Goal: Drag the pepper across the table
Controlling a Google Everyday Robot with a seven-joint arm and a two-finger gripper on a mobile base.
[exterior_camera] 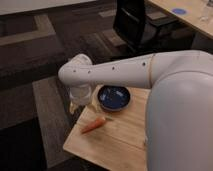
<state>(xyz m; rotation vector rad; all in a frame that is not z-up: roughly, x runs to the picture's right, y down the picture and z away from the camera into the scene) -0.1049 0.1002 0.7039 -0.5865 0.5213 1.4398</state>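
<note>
Hanging from my smooth, white, rounded arm (115, 70), my gripper (77, 104) sits well above the far corner of the table (125, 142), at the left of the view. It hangs below a pale cylindrical wrist section. It is partly open, though its lower end blurs into the table edge.

The pepper (94, 125) lies flat on the table, just nearer the camera than my gripper and apart from it. It is slim, tapered and orange-red, and angled so that its thicker end points up toward the blue bowl (114, 97). The bowl is round, dark and glossy, and stands just beside my wrist on the far part of the tabletop, close to the pepper but not touching it.

The tabletop is light wood with straight edges and a faint grain. My bulky white body fills the right side and covers that part of the table. Beyond it lies dark carpet (30, 100) with paler rectangular patches, a black chair (137, 22), and a pale desk (195, 20) carrying a blue disc (178, 11).
</note>
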